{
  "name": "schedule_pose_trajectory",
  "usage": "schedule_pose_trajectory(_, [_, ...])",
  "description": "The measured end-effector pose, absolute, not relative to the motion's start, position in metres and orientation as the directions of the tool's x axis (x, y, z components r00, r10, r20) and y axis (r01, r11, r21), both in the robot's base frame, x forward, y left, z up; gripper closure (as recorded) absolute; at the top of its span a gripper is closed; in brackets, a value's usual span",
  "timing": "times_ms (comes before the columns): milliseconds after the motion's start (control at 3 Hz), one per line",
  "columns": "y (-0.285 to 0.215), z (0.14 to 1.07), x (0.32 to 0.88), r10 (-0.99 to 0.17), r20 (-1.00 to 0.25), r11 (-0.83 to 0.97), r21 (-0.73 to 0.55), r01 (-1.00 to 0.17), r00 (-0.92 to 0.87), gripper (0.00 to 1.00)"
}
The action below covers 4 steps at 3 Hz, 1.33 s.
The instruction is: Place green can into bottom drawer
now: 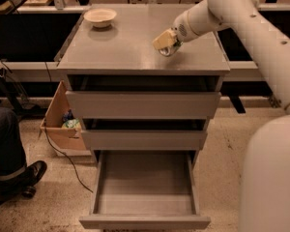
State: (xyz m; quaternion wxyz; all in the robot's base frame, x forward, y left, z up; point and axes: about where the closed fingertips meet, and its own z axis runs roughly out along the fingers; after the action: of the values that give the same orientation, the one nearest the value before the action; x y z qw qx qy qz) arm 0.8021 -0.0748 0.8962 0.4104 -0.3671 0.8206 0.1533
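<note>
My gripper [165, 43] hangs just above the right part of the grey cabinet top [121, 47], on the end of my white arm that reaches in from the upper right. It is shut on the green can [169, 49], whose silver end shows below the beige fingers [160, 40]. Most of the can is hidden by them. The bottom drawer [145, 221] is pulled out wide at the foot of the cabinet, and its plain grey inside holds nothing. The two shallower drawers above it stand slightly ajar.
A beige bowl [100, 17] sits at the back left of the cabinet top. A cardboard box [62, 124] with items stands on the floor to the left. A person's leg and shoe [17, 170] are at far left, with a cable [63, 153] on the floor.
</note>
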Motion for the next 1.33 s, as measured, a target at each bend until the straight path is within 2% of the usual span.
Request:
schedule_pose_trajectory(333, [-0.089, 0.884, 0.734, -0.474, -0.766, 0.622, 0.059, -0.781, -0.435, 1.0])
schedule_pose_trajectory(1000, [-0.086, 0.882, 0.714, -0.492, -0.762, 0.604, 0.05, -0.795, -0.421, 1.0])
schedule_pose_trajectory(1333, [-0.082, 0.887, 0.655, -0.514, -0.773, 0.559, 0.026, -0.829, -0.371, 1.0])
